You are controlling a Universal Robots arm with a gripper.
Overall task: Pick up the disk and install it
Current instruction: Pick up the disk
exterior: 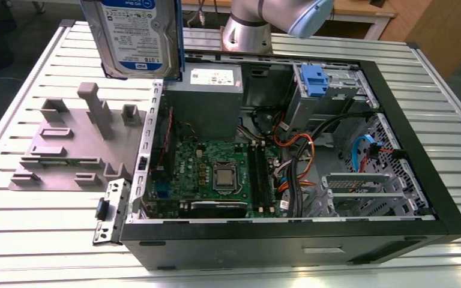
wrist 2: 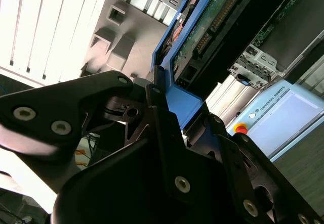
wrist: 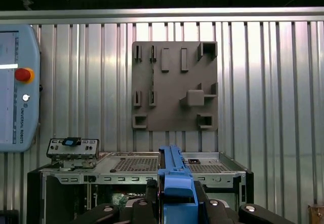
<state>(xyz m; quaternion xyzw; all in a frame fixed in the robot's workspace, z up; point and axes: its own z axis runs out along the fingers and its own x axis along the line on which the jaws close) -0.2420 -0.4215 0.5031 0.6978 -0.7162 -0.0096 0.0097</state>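
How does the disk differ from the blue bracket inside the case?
The disk is held upright in the tool, outside the computer case; the blue bracket sits inside it. The disk is larger and carries a label; the blue bracket shows none. Both have blue plastic.

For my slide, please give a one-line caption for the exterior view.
Blue-framed silver rectangular hard disk, held in the air near the open black computer case.
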